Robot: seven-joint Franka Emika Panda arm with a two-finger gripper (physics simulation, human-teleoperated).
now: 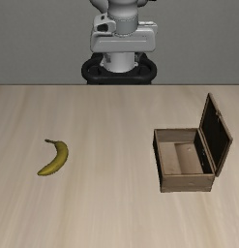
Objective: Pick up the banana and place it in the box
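While clear of table edges, banana and box well apart (claw state indiscernible).

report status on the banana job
end effector up at base, off banana. banana flat on table, untouched. box open, bare table between.

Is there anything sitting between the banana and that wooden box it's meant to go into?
Nothing visible does. The banana lies at the exterior view's left and the box at its right, with plain table between them. The box's lid stands open on the side away from the banana.
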